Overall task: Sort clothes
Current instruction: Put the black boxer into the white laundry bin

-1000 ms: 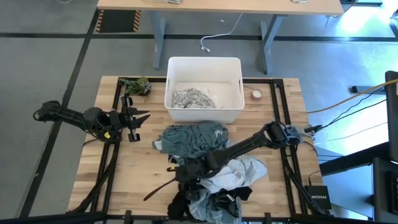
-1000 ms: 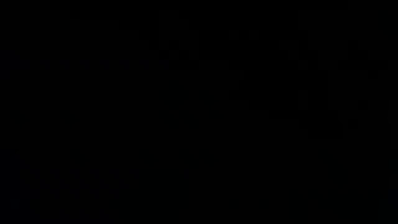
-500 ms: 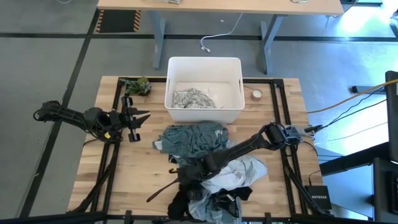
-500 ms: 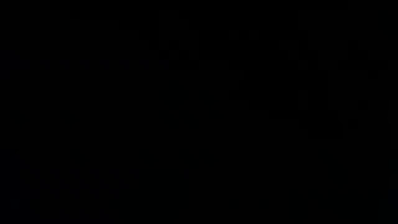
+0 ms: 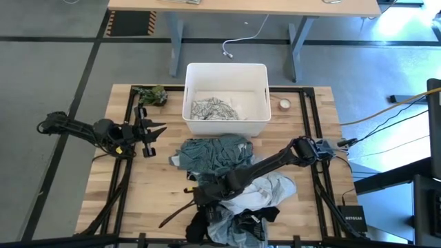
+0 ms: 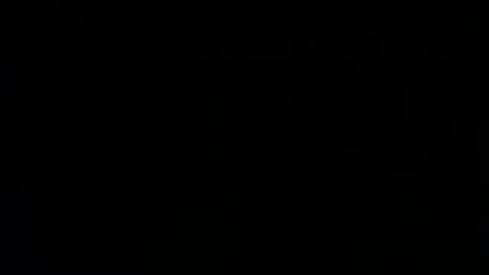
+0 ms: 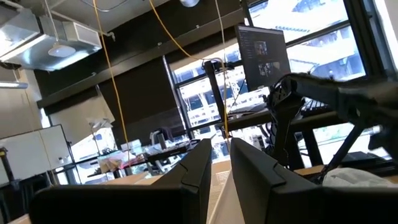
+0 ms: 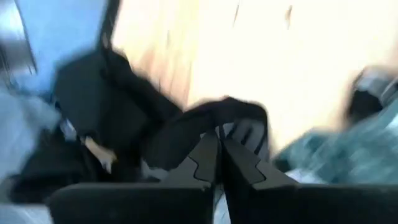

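The clothes lie in a heap at the table's near middle: a teal garment (image 5: pixel 213 155), a pale blue-white one (image 5: pixel 269 191) and black ones (image 5: pixel 200 227). A grey-white patterned garment (image 5: pixel 213 109) lies inside the white bin (image 5: pixel 226 69) at the far middle. My right gripper (image 5: pixel 200 198) reaches low across the heap to its left side and is shut on a black garment (image 8: pixel 112 106). My left gripper (image 5: pixel 153 132) hovers slightly open over the table's left part, away from the clothes. The low view is dark. My right gripper pinches a raised fold of the black garment (image 8: pixel 214 115) between its two fingers. The arm comes from the table's right, slanting down toward the left. The rest of the garment lies on the table and heap, and a black strip (image 5: pixel 172 213) trails toward the near left.
A small green plant (image 5: pixel 151 94) sits at the far left and a tape roll (image 5: pixel 284 105) lies right of the bin. Bare wood (image 5: pixel 155 179) shows between my left gripper and the heap. Black frame rails (image 5: pixel 313 138) run along the table's sides.
My right gripper has shut on the black garment at the heap's left side, keeping low and nearly in place. The clothes have not visibly shifted.
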